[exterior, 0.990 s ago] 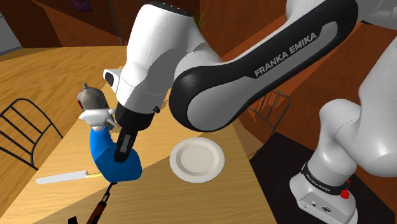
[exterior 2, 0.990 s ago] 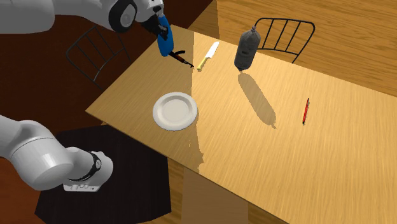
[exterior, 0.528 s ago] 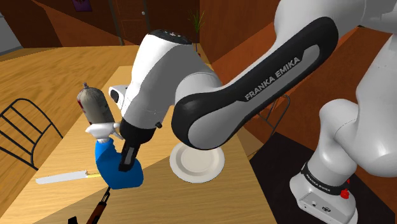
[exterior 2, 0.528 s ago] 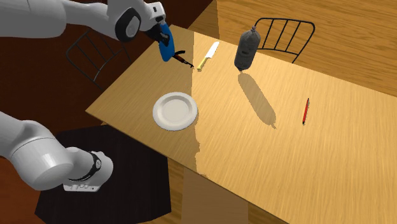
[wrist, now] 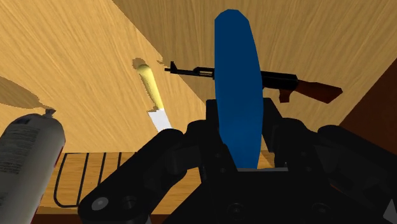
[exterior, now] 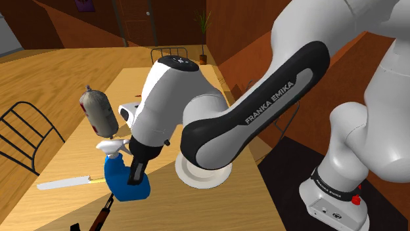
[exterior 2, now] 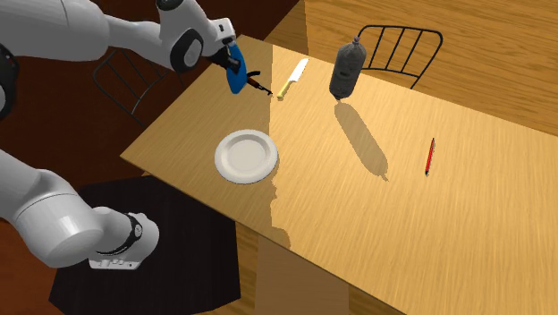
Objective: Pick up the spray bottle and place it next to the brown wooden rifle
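The spray bottle is blue with a white trigger head. My gripper is shut on its body and holds it low over the wooden table. In the wrist view the blue bottle stands clasped between my black fingers. The brown and black rifle lies on the table just beyond it, partly hidden behind the bottle. From the second exterior view the bottle hangs right beside the rifle near the table's corner. I cannot tell whether the bottle touches the table.
A knife with a yellow handle lies close to the rifle. A grey canister stands further back, and a white plate sits near the table edge. A red pen lies far off. Black chairs flank the table.
The arm has swung down and carried the bottle lower, toward the rifle's muzzle end. The bottle has stayed clasped. The grey canister, earlier behind the bottle, now shows whole.
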